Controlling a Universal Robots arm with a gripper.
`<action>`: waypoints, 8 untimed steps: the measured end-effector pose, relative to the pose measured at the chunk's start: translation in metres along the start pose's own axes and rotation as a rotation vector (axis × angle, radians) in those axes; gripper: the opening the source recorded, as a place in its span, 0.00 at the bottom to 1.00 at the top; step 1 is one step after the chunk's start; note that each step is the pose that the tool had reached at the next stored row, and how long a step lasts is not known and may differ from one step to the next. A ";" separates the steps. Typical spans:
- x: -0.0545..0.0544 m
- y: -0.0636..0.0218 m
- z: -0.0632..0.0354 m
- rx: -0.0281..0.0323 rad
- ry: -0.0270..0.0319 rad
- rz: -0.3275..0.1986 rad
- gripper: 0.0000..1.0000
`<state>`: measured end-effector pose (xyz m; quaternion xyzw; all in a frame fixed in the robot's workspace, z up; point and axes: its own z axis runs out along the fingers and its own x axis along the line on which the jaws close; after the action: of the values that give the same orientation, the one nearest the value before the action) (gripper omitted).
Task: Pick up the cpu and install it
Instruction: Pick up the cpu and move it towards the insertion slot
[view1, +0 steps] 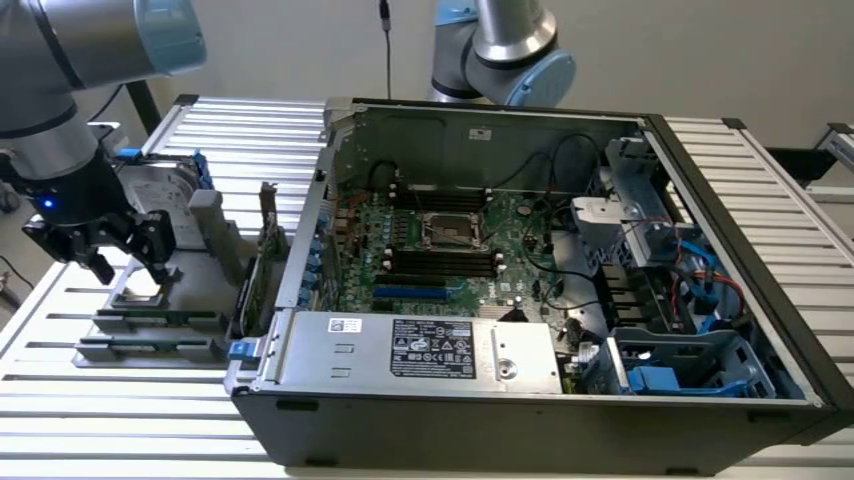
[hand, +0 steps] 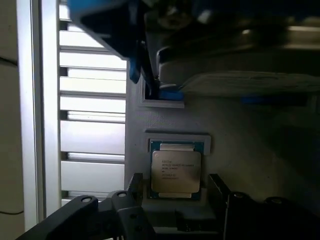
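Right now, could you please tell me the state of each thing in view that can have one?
hand: open, fingers either side of the cpu, holding nothing.
cpu: lying flat in its holder, not gripped.
computer case: side open, interior exposed.
motherboard socket: looks empty.
hard drive: sitting outside the case.

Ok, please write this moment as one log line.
tool: open, over cpu | cpu: flat in grey tray, not gripped
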<state>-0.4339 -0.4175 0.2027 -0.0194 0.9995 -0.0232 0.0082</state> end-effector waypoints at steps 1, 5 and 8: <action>0.000 0.0001 0.0001 -0.0001 -0.0001 0.002 0.64; 0.000 0.0014 0.0022 0.0002 0.0007 0.014 0.69; -0.001 0.0031 0.0048 0.0005 0.0013 0.025 0.69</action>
<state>-0.4332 -0.4146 0.1977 -0.0067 0.9997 -0.0233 0.0079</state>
